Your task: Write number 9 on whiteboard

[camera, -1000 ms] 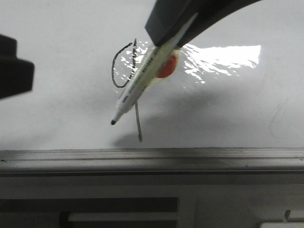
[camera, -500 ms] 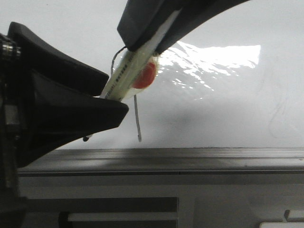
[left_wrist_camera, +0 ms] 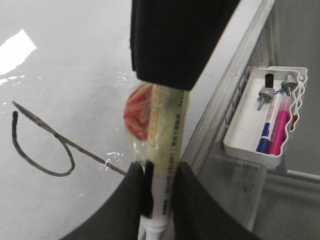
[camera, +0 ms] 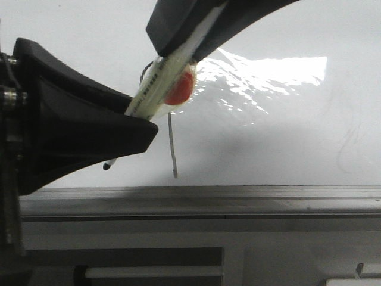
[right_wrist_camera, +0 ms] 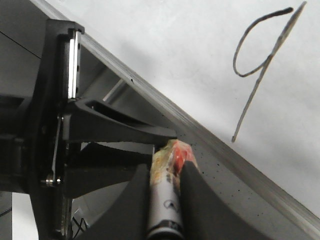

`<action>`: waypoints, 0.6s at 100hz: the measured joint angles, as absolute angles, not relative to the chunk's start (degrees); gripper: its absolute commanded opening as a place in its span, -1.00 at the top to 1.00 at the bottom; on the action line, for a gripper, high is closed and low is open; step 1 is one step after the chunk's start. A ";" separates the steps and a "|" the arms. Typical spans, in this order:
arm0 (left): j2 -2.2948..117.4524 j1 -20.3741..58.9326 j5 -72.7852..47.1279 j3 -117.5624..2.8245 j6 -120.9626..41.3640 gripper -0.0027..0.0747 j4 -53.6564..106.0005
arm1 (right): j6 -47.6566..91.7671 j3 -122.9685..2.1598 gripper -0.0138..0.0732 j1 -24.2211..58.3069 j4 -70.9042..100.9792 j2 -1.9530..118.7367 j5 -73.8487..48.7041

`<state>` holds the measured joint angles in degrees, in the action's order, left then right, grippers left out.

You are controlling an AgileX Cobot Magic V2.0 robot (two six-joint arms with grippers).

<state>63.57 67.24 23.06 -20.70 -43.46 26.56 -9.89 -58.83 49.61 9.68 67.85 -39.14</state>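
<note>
The 9 [right_wrist_camera: 260, 65] is drawn in thin black line on the whiteboard [camera: 286, 149], its small open loop joined to a long straight stem that ends just above the board's grey rail [camera: 238, 193]. In front of it hangs a white marker [camera: 152, 92] with a red patch and clear tape around its barrel. Both grippers clamp it: the right gripper [camera: 190, 36] holds the upper end, and the left gripper [camera: 128, 140] is closed on the lower part, with the black tip showing below. A white tray [left_wrist_camera: 262, 117] of markers hangs off the rail.
</note>
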 measured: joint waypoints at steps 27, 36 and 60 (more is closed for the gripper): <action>63.57 67.24 23.40 -20.70 -43.11 0.98 34.86 | -10.01 -58.83 -0.23 49.61 9.68 67.85 -38.83; 63.57 67.24 23.73 -20.70 -43.06 0.98 45.64 | -10.01 -58.83 -0.24 49.61 9.74 67.85 -38.83; 63.57 67.24 28.33 -20.96 -42.80 0.98 74.42 | -10.01 -58.83 -0.24 49.61 9.74 67.85 -38.83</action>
<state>63.57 67.24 28.33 -20.96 -42.80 74.42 -10.01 -58.83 49.61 9.74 67.85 -38.83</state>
